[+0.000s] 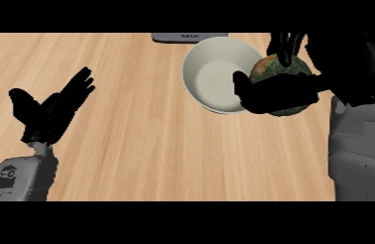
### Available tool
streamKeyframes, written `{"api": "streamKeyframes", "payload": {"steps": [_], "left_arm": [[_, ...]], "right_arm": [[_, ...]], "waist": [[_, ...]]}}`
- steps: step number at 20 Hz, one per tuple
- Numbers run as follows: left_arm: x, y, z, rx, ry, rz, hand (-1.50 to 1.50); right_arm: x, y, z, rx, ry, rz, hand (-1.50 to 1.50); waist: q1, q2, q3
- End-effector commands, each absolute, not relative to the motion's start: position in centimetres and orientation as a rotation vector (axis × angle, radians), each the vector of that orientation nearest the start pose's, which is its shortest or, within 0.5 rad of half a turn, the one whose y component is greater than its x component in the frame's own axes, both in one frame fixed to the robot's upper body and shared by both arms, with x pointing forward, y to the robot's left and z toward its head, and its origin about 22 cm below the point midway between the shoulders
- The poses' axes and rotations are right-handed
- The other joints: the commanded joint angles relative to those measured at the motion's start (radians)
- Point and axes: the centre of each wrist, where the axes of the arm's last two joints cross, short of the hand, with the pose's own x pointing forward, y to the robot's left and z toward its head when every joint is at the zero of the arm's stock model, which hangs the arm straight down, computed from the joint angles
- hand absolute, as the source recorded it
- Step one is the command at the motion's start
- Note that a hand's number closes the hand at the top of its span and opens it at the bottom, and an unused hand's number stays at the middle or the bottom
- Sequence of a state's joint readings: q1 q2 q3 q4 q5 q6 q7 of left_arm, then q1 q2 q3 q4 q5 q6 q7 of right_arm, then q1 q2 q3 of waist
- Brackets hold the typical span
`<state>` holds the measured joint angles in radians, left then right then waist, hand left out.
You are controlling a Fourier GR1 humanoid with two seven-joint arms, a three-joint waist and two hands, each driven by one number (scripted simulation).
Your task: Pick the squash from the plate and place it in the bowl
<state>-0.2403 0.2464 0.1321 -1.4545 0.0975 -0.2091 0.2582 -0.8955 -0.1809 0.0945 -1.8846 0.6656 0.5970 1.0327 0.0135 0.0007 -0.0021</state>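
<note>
A green and orange squash (273, 69) is held at the right side of the view, with my right hand (282, 91) curled round it from below and behind, hiding much of it. The squash hangs at the right rim of a white bowl (214, 74) that stands on the wooden counter. My left hand (51, 109) shows at the left, fingers straight and spread, holding nothing. No plate can be seen; the dark mass of my right arm covers the far right.
A grey flat object (187, 37) lies at the counter's far edge just behind the bowl. Bare wooden counter (132, 139) stretches between my two hands.
</note>
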Motion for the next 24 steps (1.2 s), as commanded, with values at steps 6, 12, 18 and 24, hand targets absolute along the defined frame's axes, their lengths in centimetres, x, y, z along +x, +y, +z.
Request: {"api": "streamKeyframes", "payload": {"steps": [6,12,18,24], "left_arm": [[29.4,28.5,6.4,0.021,-1.430,-0.250,0.00],[30.2,29.2,6.6,0.022,-1.429,-0.231,0.00],[29.3,30.1,6.2,0.018,-1.424,-0.233,0.00],[30.0,27.9,6.4,-0.019,-1.443,-0.264,0.00]], "right_arm": [[36.2,-12.3,28.2,-1.033,-1.330,0.704,1.50],[40.7,-11.6,24.4,-0.973,-1.322,0.681,1.50],[44.4,-14.3,19.5,-0.832,-1.322,0.699,1.50],[46.0,-13.4,17.8,-0.627,-1.257,0.491,1.50]], "waist": [[0.016,0.007,0.002],[0.009,0.007,0.002],[0.029,0.012,0.002],[0.049,0.022,0.003]]}}
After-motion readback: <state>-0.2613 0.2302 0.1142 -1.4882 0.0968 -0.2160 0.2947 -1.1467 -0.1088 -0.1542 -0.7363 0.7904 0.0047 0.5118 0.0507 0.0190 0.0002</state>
